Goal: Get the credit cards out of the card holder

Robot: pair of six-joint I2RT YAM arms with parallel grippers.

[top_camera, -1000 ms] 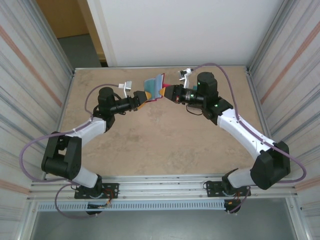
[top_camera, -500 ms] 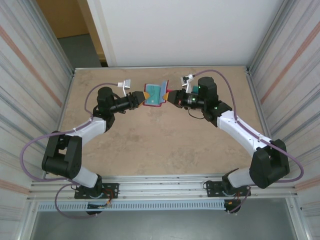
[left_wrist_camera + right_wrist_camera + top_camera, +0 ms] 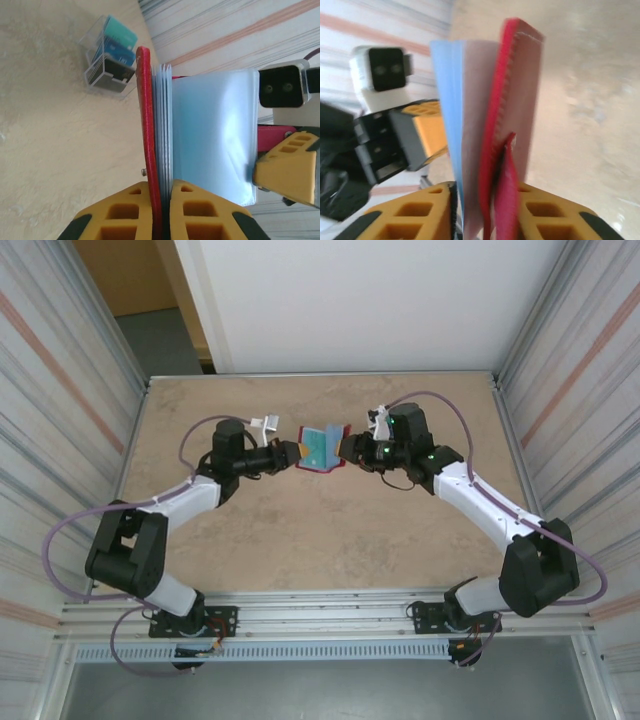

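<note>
Card holder point(image 3: 322, 448) amid open tabletop point(image 3: 300, 530), red edge in left gripper's point(image 3: 295, 453) jaws

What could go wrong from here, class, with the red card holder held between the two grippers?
1. The left gripper pinches the card holder by its red cover and pockets, at one edge. If the right gripper, straddling the opposite edge, lets go, the holder may swing or slip free.
2. The see-through pockets fan loose, so a finger could catch several at once.
</note>
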